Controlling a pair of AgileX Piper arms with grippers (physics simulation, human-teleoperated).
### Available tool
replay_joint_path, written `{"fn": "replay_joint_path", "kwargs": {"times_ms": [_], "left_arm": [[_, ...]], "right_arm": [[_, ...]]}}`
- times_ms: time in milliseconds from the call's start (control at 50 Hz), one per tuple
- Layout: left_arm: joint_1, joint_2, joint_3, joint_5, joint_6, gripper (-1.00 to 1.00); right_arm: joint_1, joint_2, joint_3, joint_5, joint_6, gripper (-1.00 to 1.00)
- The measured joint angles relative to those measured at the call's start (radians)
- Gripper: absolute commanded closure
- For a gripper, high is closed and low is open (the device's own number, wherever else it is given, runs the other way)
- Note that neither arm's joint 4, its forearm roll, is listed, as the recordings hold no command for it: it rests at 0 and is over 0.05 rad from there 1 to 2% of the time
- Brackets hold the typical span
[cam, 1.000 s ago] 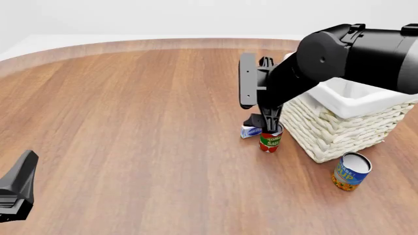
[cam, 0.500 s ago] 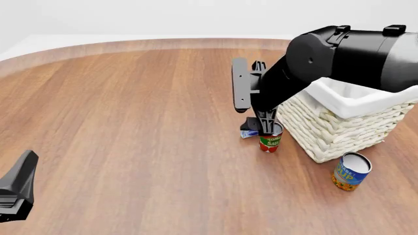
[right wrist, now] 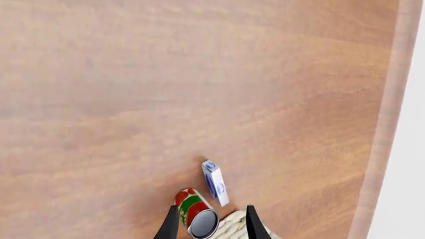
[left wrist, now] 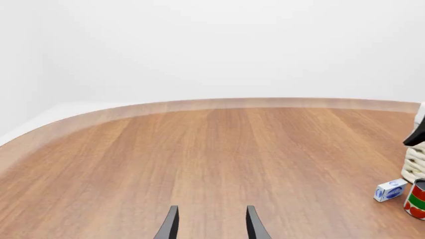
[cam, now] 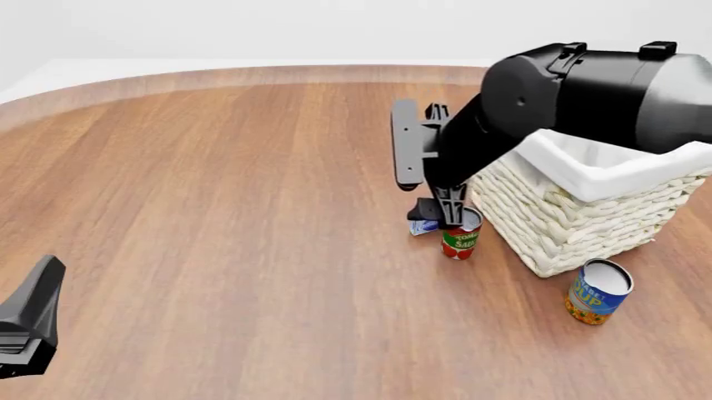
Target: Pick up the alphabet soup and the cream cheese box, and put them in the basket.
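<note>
Right tool (right wrist: 206, 224) open, empty, hangs above red can (right wrist: 193, 212), seemingly lining up on cream cheese box (cam: 422, 224) beside it. Soup (cam: 598, 291) stands near basket (cam: 579, 218); left tool (left wrist: 209, 225) open, idle.

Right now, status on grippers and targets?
Right gripper open above red-and-green can. Left gripper open, idle. Cream cheese box, alphabet soup outside basket.

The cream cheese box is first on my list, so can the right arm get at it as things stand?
Probably yes. The right gripper hangs open just above the red-and-green can beside the cream cheese box, which stands uncovered on the table. But the red-and-green can and the basket crowd one side, leaving little room for a finger.
</note>
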Motion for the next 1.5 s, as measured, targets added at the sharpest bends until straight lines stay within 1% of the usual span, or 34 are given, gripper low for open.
{"fn": "replay_joint_path", "kwargs": {"times_ms": [200, 480, 1000, 1500], "left_arm": [[0.000, 0.000, 0.000, 0.000, 0.000, -1.00], [0.000, 0.000, 0.000, 0.000, 0.000, -1.00], [0.000, 0.000, 0.000, 0.000, 0.000, -1.00], [0.000, 0.000, 0.000, 0.000, 0.000, -1.00]], "right_arm": [[0.000, 0.022, -0.020, 0.008, -0.010, -1.00], [-0.021, 0.068, -0.072, 0.040, -0.033, -1.00], [-0.036, 0.178, -0.190, 0.099, -0.038, -1.00], [-0.059, 0.259, -0.218, 0.139, -0.085, -1.00]]}}
